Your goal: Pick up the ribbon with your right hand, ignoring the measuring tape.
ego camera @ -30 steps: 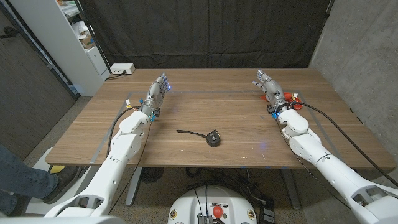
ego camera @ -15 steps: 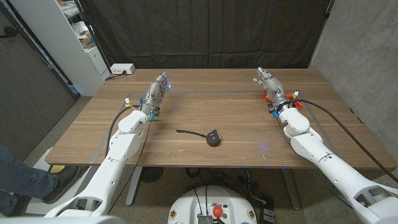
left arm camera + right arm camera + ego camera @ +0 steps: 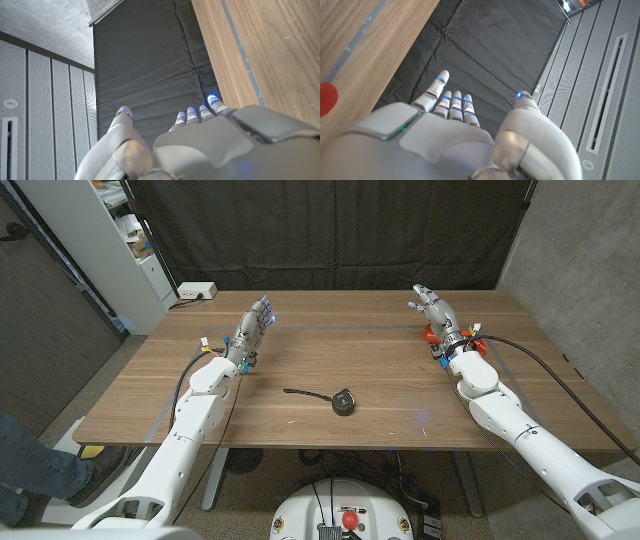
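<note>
A red ribbon lies at the table's far right, mostly hidden under my right hand and wrist; a further red bit shows beside the wrist. That hand hovers over it with fingers stretched out and nothing in them. In the right wrist view my right hand points past the table edge, and a patch of the red ribbon shows on the wood. A black measuring tape with a short pulled-out strip sits mid-table. My left hand stays at the far left, fingers extended and empty; the left wrist view shows my left hand the same way.
The wooden table bears grey tape lines. A white power strip lies at the back left corner. A white shelf stands beyond the table's left side, and a person's leg shows at the lower left. A black curtain hangs behind.
My right hand has shifted slightly toward the table's right and far side, uncovering a bit of red ribbon beneath it. The left hand and the measuring tape have not moved.
</note>
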Robot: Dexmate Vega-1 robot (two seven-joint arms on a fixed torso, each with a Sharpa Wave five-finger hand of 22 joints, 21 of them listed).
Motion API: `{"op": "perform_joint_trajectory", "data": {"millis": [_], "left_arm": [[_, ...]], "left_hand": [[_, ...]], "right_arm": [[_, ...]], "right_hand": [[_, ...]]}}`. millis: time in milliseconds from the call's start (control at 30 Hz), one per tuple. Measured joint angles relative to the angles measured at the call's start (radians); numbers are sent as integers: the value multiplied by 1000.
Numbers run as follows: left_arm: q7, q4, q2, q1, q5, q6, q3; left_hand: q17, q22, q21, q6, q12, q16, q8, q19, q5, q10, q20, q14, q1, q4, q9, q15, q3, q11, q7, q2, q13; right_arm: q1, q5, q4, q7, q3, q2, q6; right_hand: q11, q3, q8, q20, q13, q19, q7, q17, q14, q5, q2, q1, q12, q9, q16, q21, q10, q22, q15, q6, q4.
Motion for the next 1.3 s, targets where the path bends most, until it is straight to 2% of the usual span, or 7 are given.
{"op": "perform_joint_trajectory", "data": {"millis": [300,500,600,1300], "left_arm": [[-6,1,-1,6,-4,-15,-2],[-9,2,0,9,-9,-23,-5],[-11,3,1,9,-10,-24,-6],[-30,25,7,-3,-15,-33,-7]], "left_hand": [[0,0,-4,1,0,0,0,0,0,0,0,0,1,0,0,0,0,0,1,1,0],[0,0,-10,5,0,0,0,0,0,0,0,0,4,-3,0,0,-3,0,5,4,0],[0,0,-11,5,0,0,0,0,0,0,0,0,4,-3,0,0,-3,0,5,4,0],[0,0,-23,11,0,0,0,-5,0,-4,5,0,4,-7,0,0,1,4,0,4,0]], "right_arm": [[-8,-51,-31,-37,5,-12,-11],[-9,-81,-47,-56,7,-20,-15],[-9,-107,-52,-72,7,-23,-22],[-12,-276,-94,-174,2,-43,-75]], "right_hand": [[-1,4,0,-7,0,7,-6,0,5,5,0,0,0,0,0,-4,12,0,-5,6,-4],[-7,4,0,-2,0,12,-12,0,5,5,0,0,0,0,0,-8,17,0,-6,12,-4],[-7,1,8,-2,0,13,-12,0,5,5,0,0,0,0,0,-8,17,0,-5,12,-7],[-6,4,8,-2,0,12,-17,0,5,8,-4,4,-8,0,-4,-22,17,0,-5,17,-12]]}}
